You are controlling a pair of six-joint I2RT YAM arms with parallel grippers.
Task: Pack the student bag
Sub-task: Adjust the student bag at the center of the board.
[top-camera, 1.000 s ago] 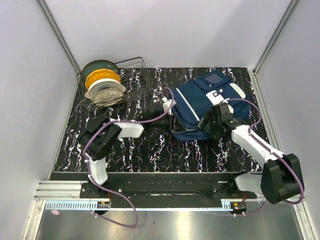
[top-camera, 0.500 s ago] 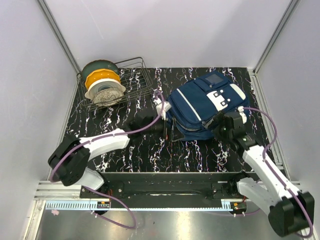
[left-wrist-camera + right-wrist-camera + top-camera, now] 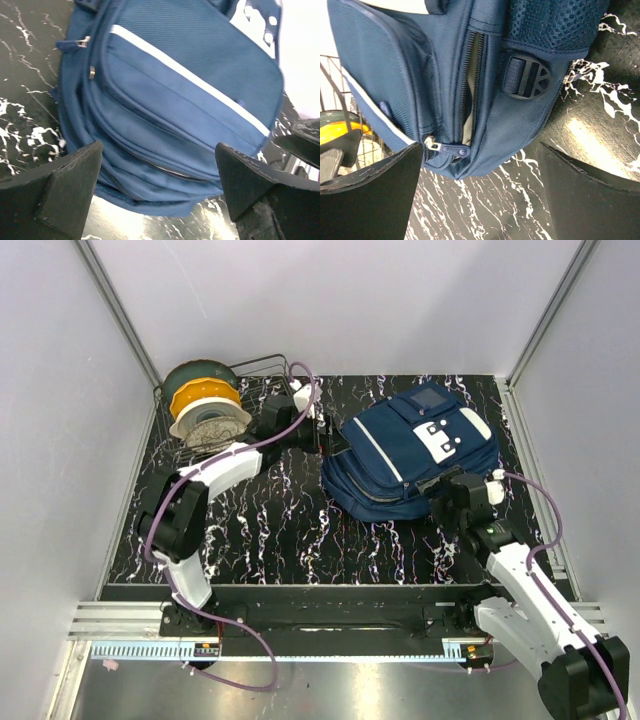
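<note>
A wire rack [image 3: 256, 390] holding a green bowl [image 3: 196, 373], an orange plate [image 3: 200, 397] and a white dish [image 3: 208, 426] stands on the black, white-veined tabletop [image 3: 262, 532] just left of the left gripper [image 3: 324, 438].

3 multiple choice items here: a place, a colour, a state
1. Where stands the metal wire rack? A far left B near right C on the bag
2. Stripes on the large navy blue fabric backpack? A red B white C yellow
3. The left gripper and right gripper? A both open B both shut C only left shut
A, top view shows it far left; B, white bands cross the navy fabric; A, wrist views show both spread wide, gripping nothing.
</note>
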